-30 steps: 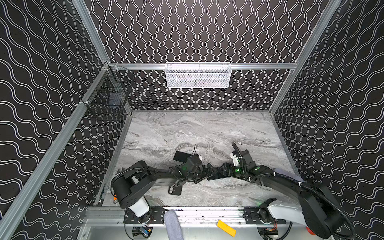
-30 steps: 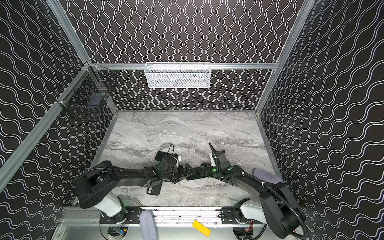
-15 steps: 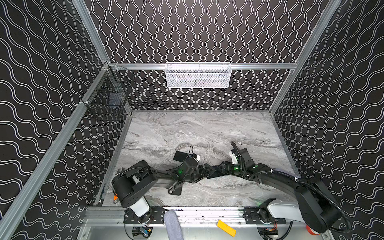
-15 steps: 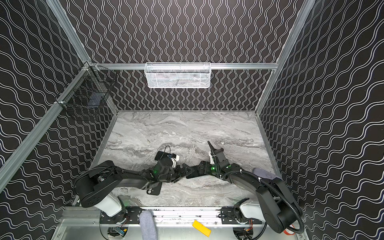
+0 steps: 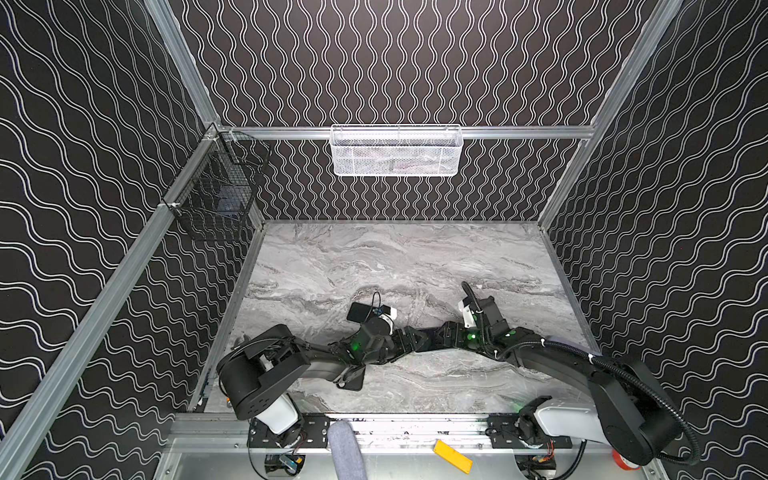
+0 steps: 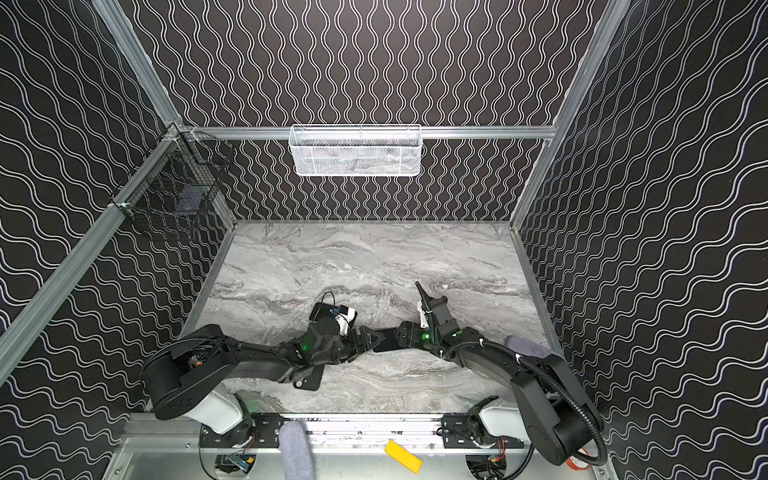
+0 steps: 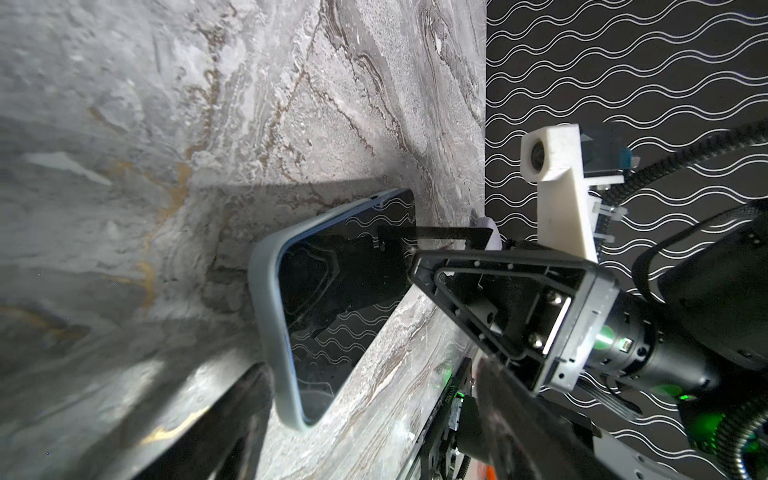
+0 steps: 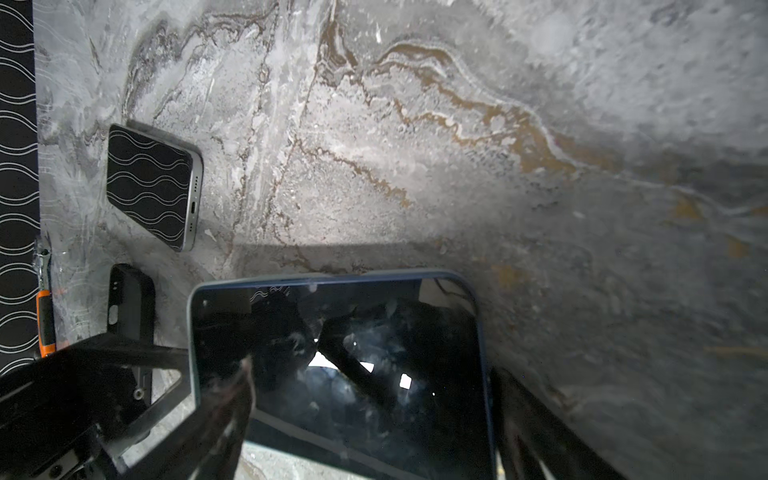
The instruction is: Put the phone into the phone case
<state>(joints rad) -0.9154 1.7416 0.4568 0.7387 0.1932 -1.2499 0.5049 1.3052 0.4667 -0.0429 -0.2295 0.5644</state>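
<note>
Top view: the grey veined marble tabletop carries everything. The two black arms have hardly shifted over the last second, and their claws still meet near its front middle. Between them is the task's thing, a dark glass-faced slab phone. It sits inside a pale blue-grey soft case, whose rim runs round every side of the screen that shows. Whether it rests flat on the marble or is raised a little I cannot tell. The right gripper has its jaws spread wide about one end, one fingertip over the screen's margin and the other at the case's rim. I cannot tell whether they pinch it or merely press. The left gripper, at the opposite end, has begun to narrow from its full spread, yet it is released: bare marble shows between one finger and the case. I judge the seating all but done, with the left claw set to press or take that end. Well apart, a bare silver-edged phone with a dark face lies flat. A black rigid phone case with a camera cut-out lies empty, partly hidden by the left forearm in both top views, so a second pairing may remain.
</note>
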